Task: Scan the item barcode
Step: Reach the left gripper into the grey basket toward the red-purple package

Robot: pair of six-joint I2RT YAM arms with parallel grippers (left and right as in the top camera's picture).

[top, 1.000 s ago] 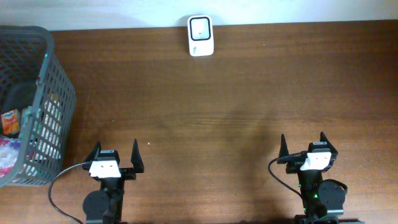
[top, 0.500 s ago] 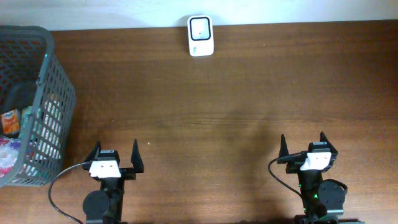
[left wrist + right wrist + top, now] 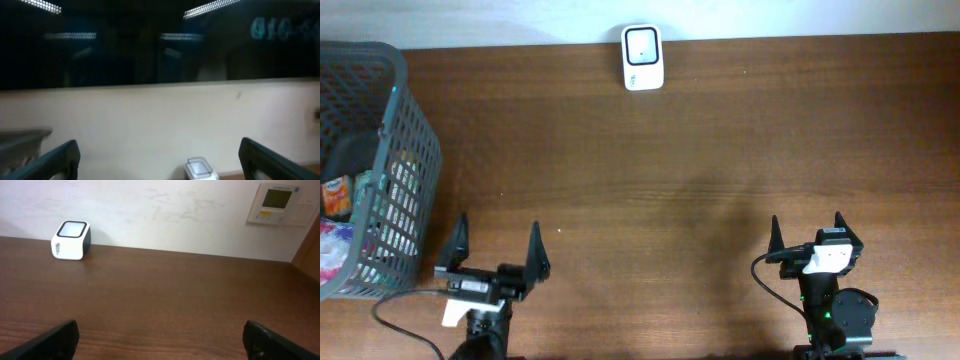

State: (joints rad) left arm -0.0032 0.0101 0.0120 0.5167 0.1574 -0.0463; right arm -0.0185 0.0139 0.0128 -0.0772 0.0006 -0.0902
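The white barcode scanner (image 3: 643, 58) stands at the table's far edge, against the wall. It also shows in the right wrist view as a scanner (image 3: 71, 240) at far left, and blurred in the left wrist view as a scanner (image 3: 200, 169) low in the picture. Packaged items (image 3: 335, 195) lie inside the grey mesh basket (image 3: 390, 130) at the left; no barcode is visible. My left gripper (image 3: 495, 247) is open and empty near the front edge, right of the basket. My right gripper (image 3: 807, 232) is open and empty at the front right.
The basket rim (image 3: 20, 136) appears at the left of the left wrist view, which mostly shows the wall and a dark window. A wall control panel (image 3: 277, 204) hangs at the upper right of the right wrist view. Brown tabletop (image 3: 670, 170) lies between the grippers and the scanner.
The left arm has shifted left and tilted up, so its camera now faces the wall. The right arm has not moved.
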